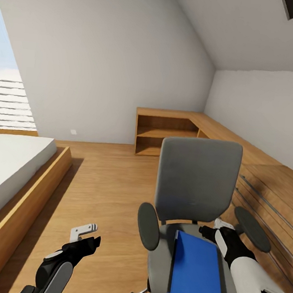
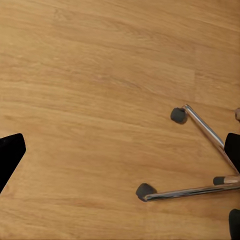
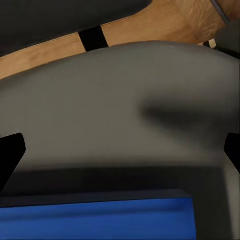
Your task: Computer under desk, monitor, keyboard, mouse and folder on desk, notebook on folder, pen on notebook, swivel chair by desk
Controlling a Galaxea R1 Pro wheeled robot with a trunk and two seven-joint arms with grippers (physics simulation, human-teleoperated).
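The blue folder point(image 1: 194, 275) lies flat on the seat of the grey swivel chair point(image 1: 197, 179), toward the seat's right edge. The right gripper point(image 1: 214, 230) hovers just past the folder's far edge, its fingers spread wide and holding nothing. The left gripper point(image 1: 87, 235) hangs over the plank floor point(image 1: 106, 178) beside the chair, fingers parted, empty. Beyond stand a bed point(image 1: 7, 167) and an oak shelf unit point(image 1: 166, 133).

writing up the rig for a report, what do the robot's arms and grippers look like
Both arms mix glossy black segments with pale grey-white shell panels. The left gripper has black angular fingers on a black wrist. The right gripper is black with a small white part at its tip. No cables or markings show.
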